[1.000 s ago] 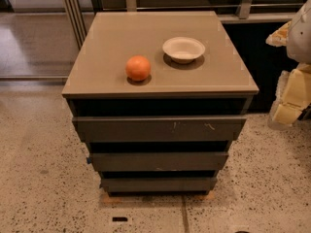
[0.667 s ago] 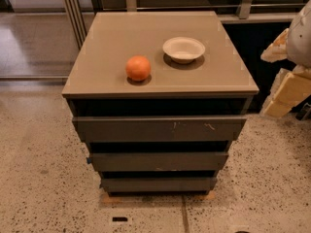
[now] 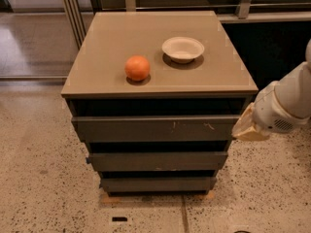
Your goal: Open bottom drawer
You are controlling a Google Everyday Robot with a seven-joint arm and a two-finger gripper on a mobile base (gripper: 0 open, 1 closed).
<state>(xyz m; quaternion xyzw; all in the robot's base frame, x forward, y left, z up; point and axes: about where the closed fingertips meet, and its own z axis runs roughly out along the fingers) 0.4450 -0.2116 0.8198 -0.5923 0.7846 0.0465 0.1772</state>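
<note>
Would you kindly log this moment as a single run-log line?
task: open bottom drawer | bottom drawer: untouched | gripper: beside right end of top drawer, well above target | cabinet top: orange, bowl

From my station the gripper (image 3: 250, 126) sits at the right edge in soft, warm overhead light. Up and left of it, the orange (image 3: 137, 67) and bowl (image 3: 182, 48) throw short soft shadows on the dully shining cabinet top (image 3: 112, 42). The drawer gaps (image 3: 155, 106) to its left are near black.

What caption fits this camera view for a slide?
Claw hovers right of the cabinet; bottom drawer untouched.
</note>
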